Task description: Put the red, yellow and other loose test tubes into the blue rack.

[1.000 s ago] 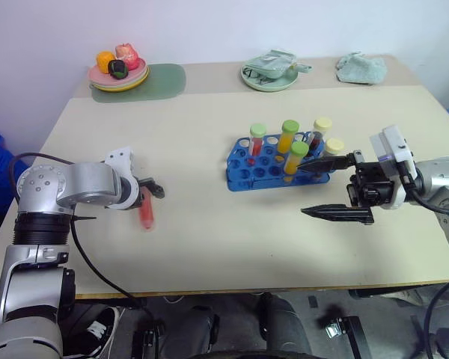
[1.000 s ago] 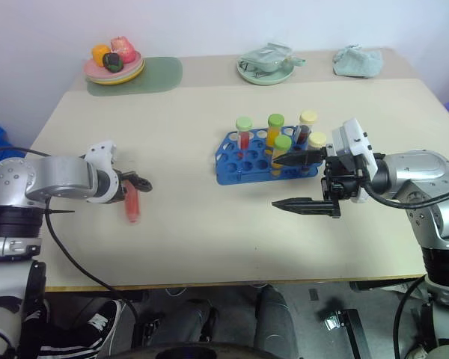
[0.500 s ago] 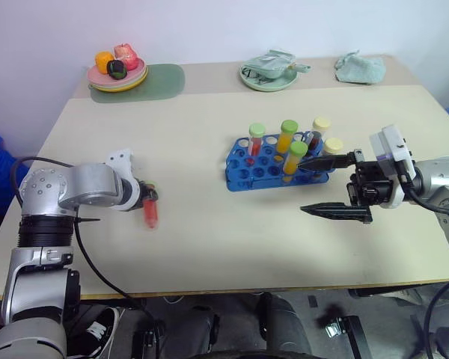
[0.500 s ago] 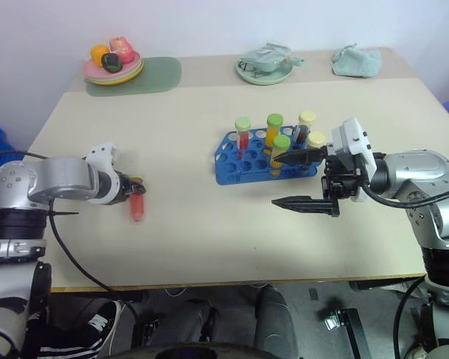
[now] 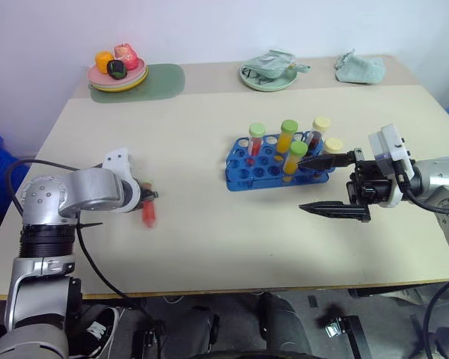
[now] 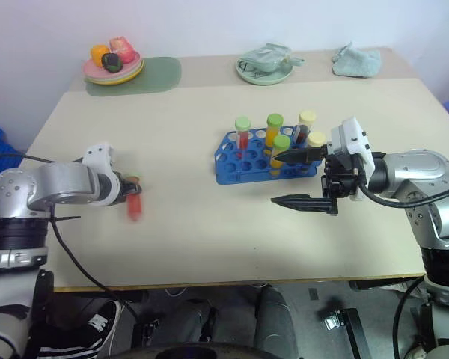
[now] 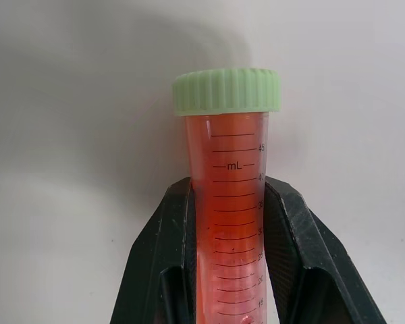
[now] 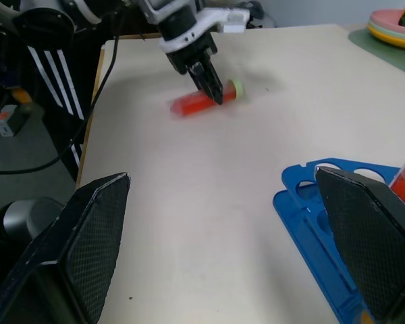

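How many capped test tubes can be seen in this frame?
6. Five stand upright in the blue plastic rack: red, orange, green-capped yellow, and two pale-capped. One red tube is gripped by the left end effector. Others may be hidden.

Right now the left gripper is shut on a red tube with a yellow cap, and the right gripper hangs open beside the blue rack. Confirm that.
Not quite: the cap is pale green, not yellow, as the left wrist view shows. The left gripper is shut on the red tube with a green cap, and the right gripper hangs open beside the blue rack.
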Robot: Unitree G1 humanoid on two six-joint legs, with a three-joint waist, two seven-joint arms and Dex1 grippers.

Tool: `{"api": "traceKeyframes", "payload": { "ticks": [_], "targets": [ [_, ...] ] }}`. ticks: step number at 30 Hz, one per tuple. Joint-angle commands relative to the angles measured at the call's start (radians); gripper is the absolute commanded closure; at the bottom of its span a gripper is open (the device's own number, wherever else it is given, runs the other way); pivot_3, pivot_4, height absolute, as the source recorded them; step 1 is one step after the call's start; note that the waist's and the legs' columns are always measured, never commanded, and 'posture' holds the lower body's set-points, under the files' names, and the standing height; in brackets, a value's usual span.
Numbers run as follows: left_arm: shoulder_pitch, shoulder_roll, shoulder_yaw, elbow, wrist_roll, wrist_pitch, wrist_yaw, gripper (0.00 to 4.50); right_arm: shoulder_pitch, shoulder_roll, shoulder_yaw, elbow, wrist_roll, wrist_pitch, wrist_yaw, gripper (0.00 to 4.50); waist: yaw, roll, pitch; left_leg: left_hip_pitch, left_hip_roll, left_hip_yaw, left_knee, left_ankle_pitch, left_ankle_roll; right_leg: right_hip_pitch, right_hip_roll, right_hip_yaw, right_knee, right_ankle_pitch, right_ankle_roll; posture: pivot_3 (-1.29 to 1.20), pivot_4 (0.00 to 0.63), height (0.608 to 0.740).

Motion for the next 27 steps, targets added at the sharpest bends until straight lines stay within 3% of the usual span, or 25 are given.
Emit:
{"api": "traceKeyframes", "payload": {
  "ticks": [1,3,6,8,10,14,20,25,27],
  "targets": [
    [-0.030,0.036,0.035,-0.177,0.126,-0.073,-0.197,3.76,0.002,0.016,-0.036,-0.015,-0.007,-0.025,-0.032,0.00,0.003,0.000,0.000,0.000,0.000,0.000,0.000,0.000,0.000,0.000,0.000,0.000,0.000,0.000,0.000,0.00,0.150,0.740],
    [-0.027,0.033,0.034,-0.266,0.254,-0.125,-0.368,3.76,-0.003,0.021,-0.041,0.012,-0.029,-0.041,-0.056,0.00,0.004,0.000,0.000,0.000,0.000,0.000,0.000,0.000,0.000,0.001,0.000,0.000,0.000,0.000,0.000,0.00,0.150,0.740],
    [0.002,0.084,-0.079,-0.473,0.662,-0.346,-0.833,3.76,-0.013,0.051,-0.071,0.052,-0.056,-0.059,-0.145,0.00,0.000,0.000,0.000,0.000,0.000,0.002,0.000,0.000,0.000,0.001,0.000,0.000,-0.001,0.000,0.000,0.00,0.150,0.740],
    [0.023,0.077,-0.142,-0.491,0.889,-0.536,-1.031,3.76,0.011,0.067,-0.088,0.036,-0.063,-0.069,-0.180,0.00,0.000,0.001,-0.001,0.001,0.000,0.006,-0.001,0.000,0.000,0.001,0.000,0.000,-0.001,0.000,0.000,0.00,0.150,0.740],
    [0.037,0.023,-0.168,-0.459,1.006,-0.690,-1.222,3.76,0.032,0.077,-0.104,0.019,-0.066,-0.070,-0.209,0.00,0.001,0.001,-0.001,0.001,0.001,0.006,-0.002,0.000,0.000,0.001,0.000,0.000,-0.002,0.000,0.000,0.00,0.150,0.740],
    [0.019,-0.104,-0.209,-0.329,1.133,-0.828,-1.436,3.76,0.038,0.078,-0.124,0.018,-0.071,-0.072,-0.243,0.00,0.001,0.001,0.000,0.002,0.001,0.007,-0.001,0.000,0.001,0.004,0.000,0.000,-0.003,0.000,0.000,0.00,0.150,0.740],
    [-0.001,-0.231,-0.312,-0.151,1.390,-1.178,-1.809,3.76,0.052,0.077,-0.147,-0.013,-0.064,-0.065,-0.287,0.00,0.001,0.001,0.000,0.001,0.002,0.007,-0.001,-0.001,0.002,0.004,0.000,0.000,-0.004,0.000,0.000,0.00,0.150,0.740],
    [-0.004,-0.361,-0.376,0.060,1.613,-1.507,-1.920,3.76,0.080,0.086,-0.169,-0.054,-0.052,-0.048,-0.334,0.00,0.002,0.000,0.000,0.003,0.002,0.008,-0.001,-0.001,0.002,0.006,0.000,0.000,-0.006,0.000,0.000,0.00,0.150,0.740],
    [-0.010,-0.423,-0.367,0.144,1.681,-1.607,-1.883,3.76,0.083,0.088,-0.176,-0.062,-0.047,-0.041,-0.347,0.00,0.002,0.000,0.000,0.003,0.002,0.008,-0.001,-0.001,0.002,0.006,0.000,0.000,-0.006,0.000,0.000,0.00,0.150,0.740]
  ]
}}
